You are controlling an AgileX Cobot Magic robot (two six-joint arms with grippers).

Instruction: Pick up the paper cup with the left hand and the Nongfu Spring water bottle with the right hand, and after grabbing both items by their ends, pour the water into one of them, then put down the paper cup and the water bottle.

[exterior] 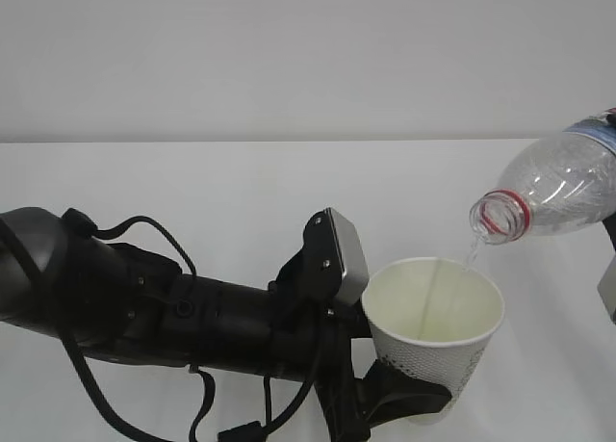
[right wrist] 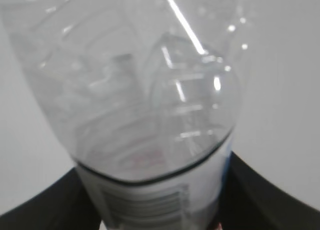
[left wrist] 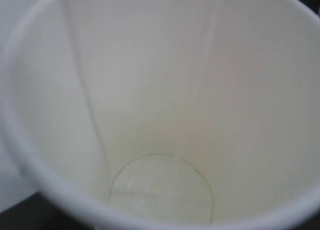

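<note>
Two hands, one pour above the white counter (exterior: 192, 182).
Left hand (exterior: 409, 394) jaws clamp the white paper cup (exterior: 435, 331) low on its dotted wall; right hand (right wrist: 280, 195) jaws grasp the tilted, clear ribbed Nongfu Spring water bottle (exterior: 563, 187), its red-ringed mouth trickling water (exterior: 472, 254) into the cup.

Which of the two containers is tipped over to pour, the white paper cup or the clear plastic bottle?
The clear ribbed plastic bottle on the right: it is tilted, its red-ringed mouth pointing down-left over the rim. The white tapered paper cup stays upright, mouth up.
</note>
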